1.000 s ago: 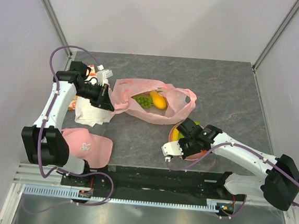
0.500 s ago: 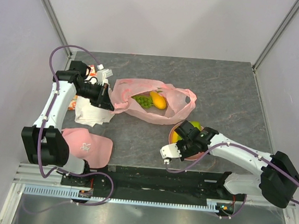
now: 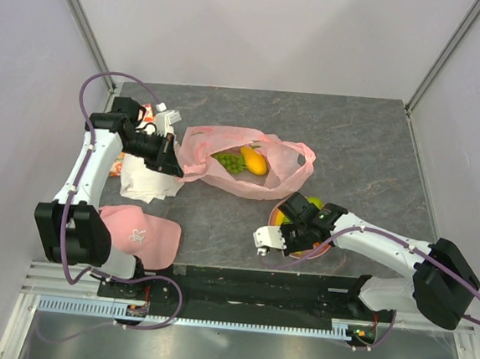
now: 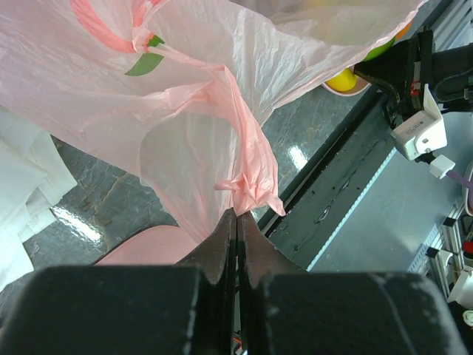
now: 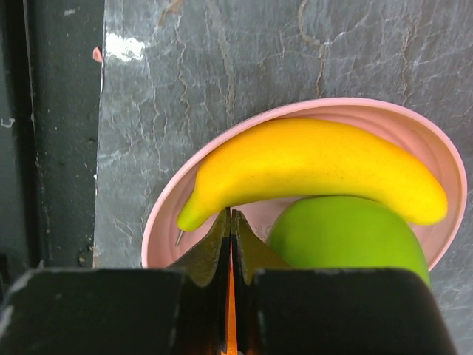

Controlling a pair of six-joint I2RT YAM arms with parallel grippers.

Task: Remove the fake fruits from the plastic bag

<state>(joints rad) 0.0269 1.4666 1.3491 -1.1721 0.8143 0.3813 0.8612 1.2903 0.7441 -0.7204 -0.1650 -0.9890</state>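
The pale-pink plastic bag (image 3: 242,159) lies open mid-table with a yellow mango (image 3: 253,160) and a green fruit (image 3: 229,163) inside. My left gripper (image 3: 174,164) is shut on the bag's knotted handle (image 4: 247,188), its jaws (image 4: 236,214) pressed together on the film. The right gripper (image 3: 290,230) hovers low over a pink plate (image 3: 322,247), shut with nothing between its tips (image 5: 230,213). On the plate (image 5: 166,222) lie a yellow banana (image 5: 318,166) and a green apple (image 5: 347,237). An orange glow shows behind the right jaws.
A pink cap with a logo (image 3: 139,231) lies at the near left. White cloth (image 3: 147,181) is bunched under the left arm. The black front rail (image 3: 240,279) runs just below the plate. Grey walls close in the table's sides.
My right arm has barely shifted over the plate. The left arm and the bag have not moved.
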